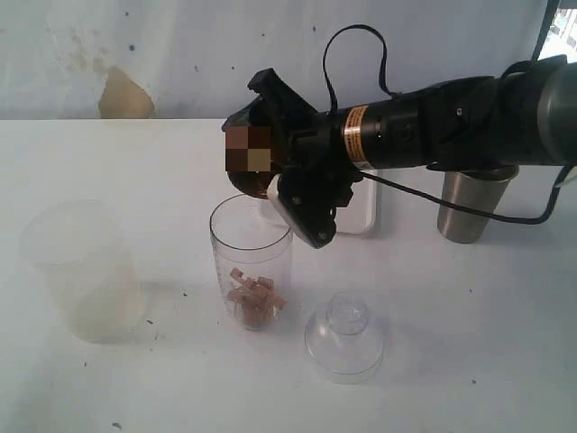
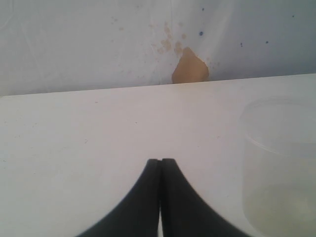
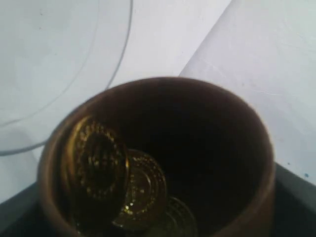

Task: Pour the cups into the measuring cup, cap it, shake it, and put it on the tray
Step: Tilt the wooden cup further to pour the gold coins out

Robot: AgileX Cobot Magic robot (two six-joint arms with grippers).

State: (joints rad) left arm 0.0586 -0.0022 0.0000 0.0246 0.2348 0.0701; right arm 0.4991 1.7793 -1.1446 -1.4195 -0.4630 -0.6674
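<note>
- My right gripper [image 1: 275,162] grasps the wooden cup [image 3: 212,148], tilted just above the measuring cup's [image 1: 251,244] rim.
- Gold coins [image 3: 123,182] lie inside the wooden cup.
- My left gripper [image 2: 160,164] is clenched, empty.
- The cap [image 1: 344,338] stands just beside the measuring cup; the steel tumbler [image 1: 471,206] is well apart.

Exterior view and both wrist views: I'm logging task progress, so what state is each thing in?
Wooden cup: gripped by right tool, tipped above measuring cup, gold coins inside.
Measuring cup: upright, uncapped, wooden pieces at bottom.
Cap: off, lying beside measuring cup.
Steel tumbler: upright, standing free.
Frosted cup: upright.
Tray: flat, mostly hidden.
Left tool: shut, empty.
</note>
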